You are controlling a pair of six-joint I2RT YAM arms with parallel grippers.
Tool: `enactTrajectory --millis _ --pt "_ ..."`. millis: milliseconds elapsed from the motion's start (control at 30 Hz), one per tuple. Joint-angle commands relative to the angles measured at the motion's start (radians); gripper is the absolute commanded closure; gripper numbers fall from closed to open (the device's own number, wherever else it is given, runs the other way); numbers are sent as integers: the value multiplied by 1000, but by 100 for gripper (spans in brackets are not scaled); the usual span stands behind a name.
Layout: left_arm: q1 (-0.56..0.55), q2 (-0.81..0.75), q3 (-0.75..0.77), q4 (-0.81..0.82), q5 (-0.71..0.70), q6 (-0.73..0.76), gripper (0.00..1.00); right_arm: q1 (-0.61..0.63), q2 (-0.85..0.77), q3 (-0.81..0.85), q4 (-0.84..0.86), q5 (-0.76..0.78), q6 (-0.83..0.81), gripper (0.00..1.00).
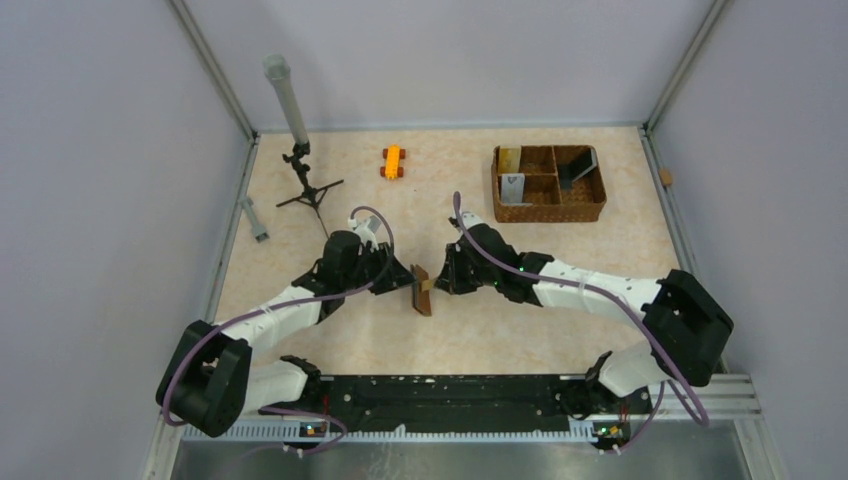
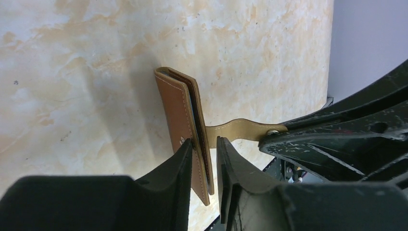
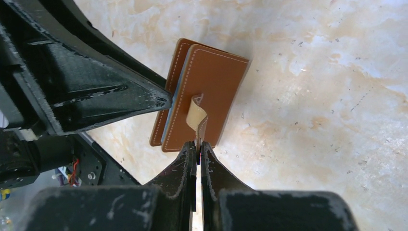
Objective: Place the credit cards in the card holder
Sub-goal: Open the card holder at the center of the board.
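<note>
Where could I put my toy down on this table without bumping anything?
Bare patches: the near strip of table between the card holder and the arm bases, and the rear gap between the orange toy car and the basket. Crowded: the middle, where the left gripper and right gripper meet at the card holder, and the left rear by the tripod.

You see the card holder (image 1: 422,291), a brown leather bifold with pale stitching and blue lining, held up on edge above mid-bench (image 1: 520,330), folded nearly shut, its tan snap tab (image 2: 240,129) stretched out sideways. Your credit cards (image 1: 512,188), gold, silver-grey and dark, lean in separate compartments of the woven basket (image 1: 548,213) far right.
</note>
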Motion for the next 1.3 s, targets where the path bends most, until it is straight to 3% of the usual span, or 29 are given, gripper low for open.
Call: enactTrajectory --millis 0,200,433,667,967,1267 --pt "-4 1 -7 55 20 -6 75 8 22 0 -9 26 17 100" --pt "-4 14 -5 56 23 -14 88 9 37 6 -29 38 25 100" --pt "-4 9 -1 60 25 -12 88 10 40 14 -68 103 33 100" --pt "-3 42 3 50 24 -9 100 9 46 19 -96 131 41 100" --pt "-4 11 13 -52 -72 20 100 6 49 15 -221 309 51 100" --pt "-4 -58 15 -66 -86 20 100 -60 65 -65 -216 330 59 100"
